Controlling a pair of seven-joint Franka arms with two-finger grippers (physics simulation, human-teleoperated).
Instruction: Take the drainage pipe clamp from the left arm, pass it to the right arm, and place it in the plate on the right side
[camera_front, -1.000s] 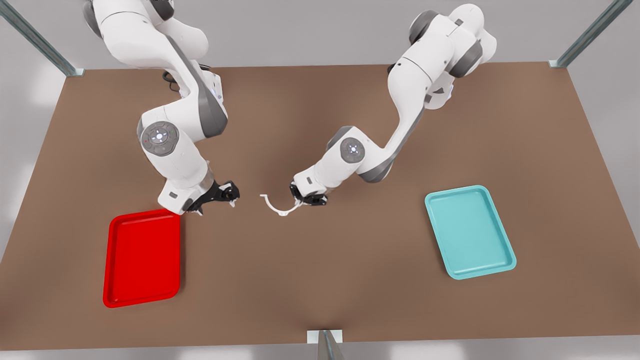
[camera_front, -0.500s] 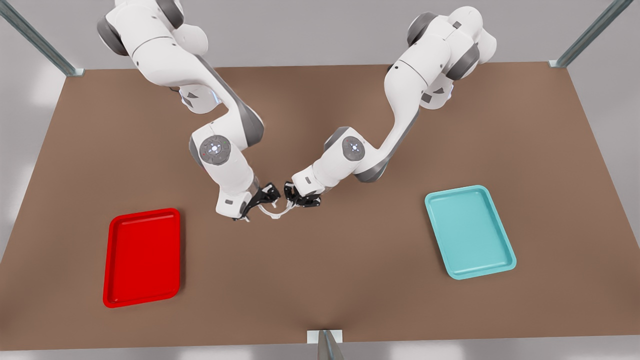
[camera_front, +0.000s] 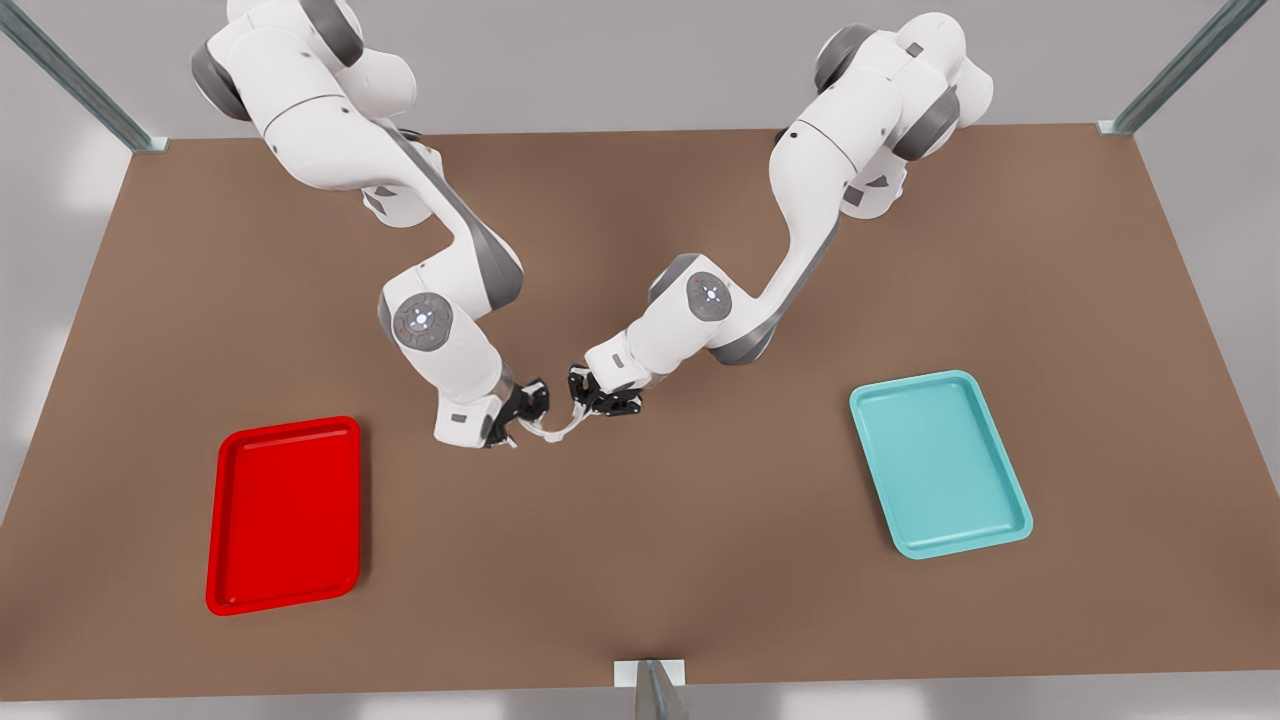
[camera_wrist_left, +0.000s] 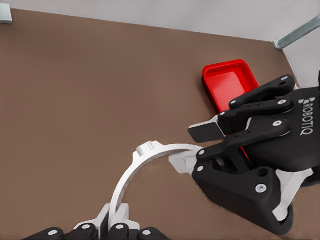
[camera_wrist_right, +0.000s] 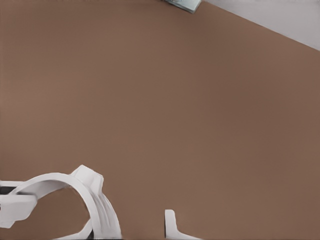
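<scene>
Left gripper (camera_wrist_left: 112, 227): closed on one end tab of the drainage pipe clamp (camera_wrist_left: 127, 175), holding the arc out towards the other arm so the free end is reachable
Right gripper (camera_wrist_left: 195, 147): at the clamp's opposite end, jaws parted, one finger to each side of the free tab; judged not yet gripping
Drainage pipe clamp: in the air above the table (camera_front: 640, 560), bridging the two grippers
Step in hand: handover; the right gripper needs to close before the left lets go, or the clamp is likely to drop
Plate (camera_front: 290, 426): well apart from the clamp, on the right gripper's side, nothing in it
</scene>
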